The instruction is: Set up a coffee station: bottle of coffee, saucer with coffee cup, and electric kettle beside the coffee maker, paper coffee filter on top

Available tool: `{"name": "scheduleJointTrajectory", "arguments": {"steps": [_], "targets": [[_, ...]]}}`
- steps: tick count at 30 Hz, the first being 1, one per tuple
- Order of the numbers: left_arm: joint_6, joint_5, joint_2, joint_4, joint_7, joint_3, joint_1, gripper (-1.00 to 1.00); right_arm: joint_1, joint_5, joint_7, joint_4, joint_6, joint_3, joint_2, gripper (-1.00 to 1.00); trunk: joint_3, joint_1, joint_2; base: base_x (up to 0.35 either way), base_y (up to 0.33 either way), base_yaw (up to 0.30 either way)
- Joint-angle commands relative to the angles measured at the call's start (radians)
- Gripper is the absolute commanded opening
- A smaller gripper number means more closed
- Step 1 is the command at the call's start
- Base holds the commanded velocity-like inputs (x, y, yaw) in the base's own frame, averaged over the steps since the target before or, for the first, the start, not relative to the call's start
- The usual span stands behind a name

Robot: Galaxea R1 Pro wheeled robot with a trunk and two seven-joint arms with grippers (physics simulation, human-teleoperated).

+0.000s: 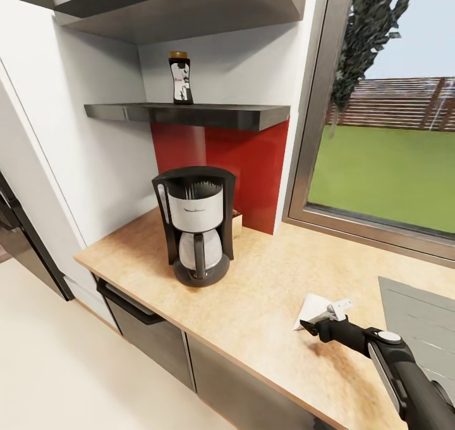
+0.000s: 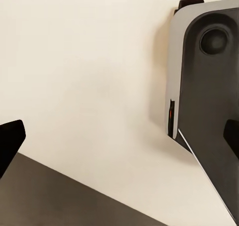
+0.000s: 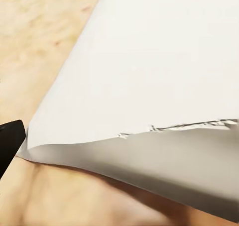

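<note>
A: Where are the task's things seen?

B: The coffee maker (image 1: pixel 194 226) is stood upright on the countertop (image 1: pixel 265 304), toward its left end, in front of the red backsplash (image 1: pixel 253 158). The bottle of coffee (image 1: pixel 181 78) is kept upright on the dark shelf (image 1: pixel 189 113) above, well apart from the machine. A small tan object (image 1: pixel 237 223) is glimpsed just behind the coffee maker; what it is cannot be told.

A: And the paper coffee filter?

B: The paper coffee filter (image 1: pixel 314 309) is found low over the countertop, well to the right of the coffee maker, at the tips of the right gripper (image 1: pixel 323 321). In the right wrist view the white sheet (image 3: pixel 149 86) is shown very close, its edge curled over the wood.

A: Is it clamped?

B: The filter is not pinched by the right gripper, which is wide open and whose arm is reached in from the lower right.

A: The left gripper?

B: Dark fingertips (image 2: pixel 10 139) are seen at the edges of the left wrist view, set wide apart with nothing between them, over a pale floor (image 2: pixel 89 76) and the robot's grey base (image 2: pixel 209 96).
</note>
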Motion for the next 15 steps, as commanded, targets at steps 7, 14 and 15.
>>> {"name": "scheduleJointTrajectory", "arguments": {"steps": [7,14,15], "targets": [[0.0,-0.006,0.0,0.001,0.003,0.001,0.0,1.0,0.0,0.015,0.01,0.009,0.005,-0.002,0.001,-1.0,-0.002,0.001,-0.002,0.0,0.0,0.0],[0.0,-0.006,0.0,0.001,0.003,0.001,0.001,1.0,0.0,0.015,0.01,0.009,0.005,-0.002,0.001,-1.0,-0.002,0.001,-0.002,0.0,0.0,0.0],[0.0,-0.006,0.0,0.001,0.003,0.001,0.001,1.0,0.0,0.015,0.01,0.009,0.005,-0.002,0.002,-1.0,-0.002,0.001,-0.002,0.0,0.0,0.0]]}}
